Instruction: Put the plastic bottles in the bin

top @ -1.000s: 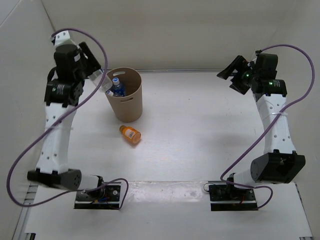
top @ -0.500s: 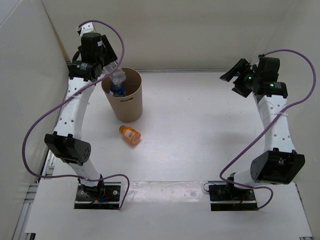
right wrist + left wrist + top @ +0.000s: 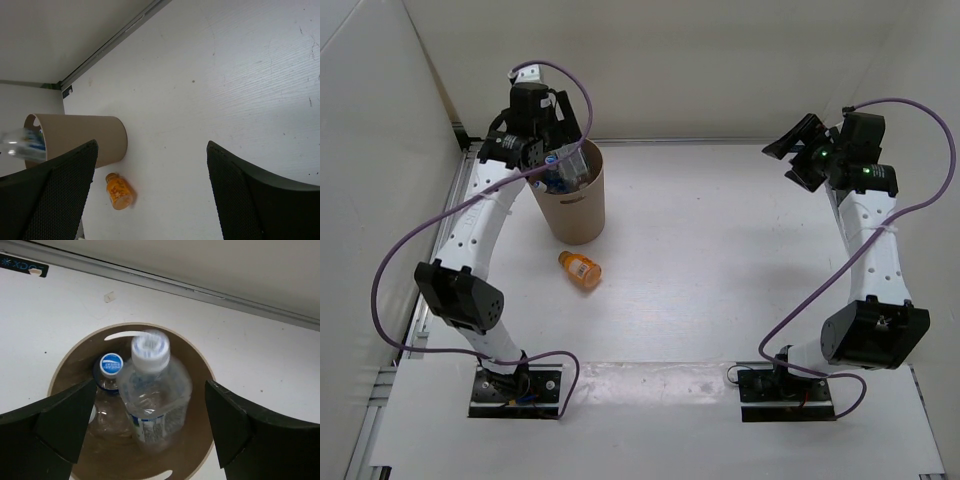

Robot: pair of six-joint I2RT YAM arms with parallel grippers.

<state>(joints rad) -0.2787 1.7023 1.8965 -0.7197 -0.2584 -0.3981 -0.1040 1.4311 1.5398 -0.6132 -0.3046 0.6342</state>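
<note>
The tan bin (image 3: 576, 212) stands at the back left. My left gripper (image 3: 555, 135) hangs open right above its mouth. In the left wrist view the gripper (image 3: 150, 407) has its jaws wide apart. Between them, touching neither, a clear white-capped bottle (image 3: 152, 390) is blurred inside the bin (image 3: 196, 452). Beside it lies a clear bottle with a blue cap (image 3: 111, 365). The orange bottle (image 3: 581, 270) lies on the table in front of the bin. My right gripper (image 3: 792, 150) is open and empty, high at the back right. Its view (image 3: 150, 175) shows the bin (image 3: 85, 135) and the orange bottle (image 3: 119, 191).
White walls close the table on the left, the back and the right. The arm bases (image 3: 516, 390) sit at the near edge. A purple cable (image 3: 390, 270) loops beside the left arm.
My left arm has swung from the bin's left rim to above its mouth. Its jaws have opened and the clear bottle has left them. My right arm has barely moved.
</note>
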